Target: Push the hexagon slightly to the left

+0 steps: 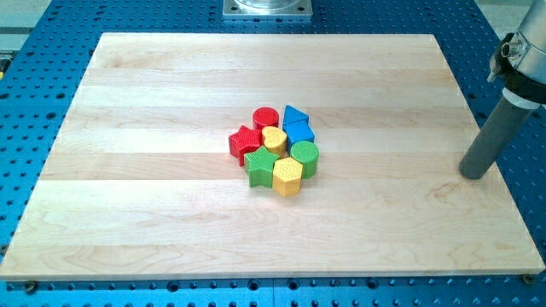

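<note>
Tool (474, 173) bare, holding nothing, far right of hexagon (287, 176) on tabletop (153, 213). Light, rigid, should slide readily (green star (260, 168) crowds its left); push its right face.

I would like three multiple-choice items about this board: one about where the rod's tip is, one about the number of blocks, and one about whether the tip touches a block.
1. Where is my tip relative to the cluster?
A. At the view's right, near the board's edge
B. At the view's left
C. Inside the cluster

2. How many blocks are there?
A. Five
B. Eight
C. Ten

3. What is the state of the yellow hexagon?
A. Pressed by the tip
B. Alone at the view's top
C. Untouched, beside the green star

Key: 1 A, the tip rests far right of all blocks. 2 B, eight blocks are packed together. 3 C, bare wooden board separates tip and hexagon.
</note>
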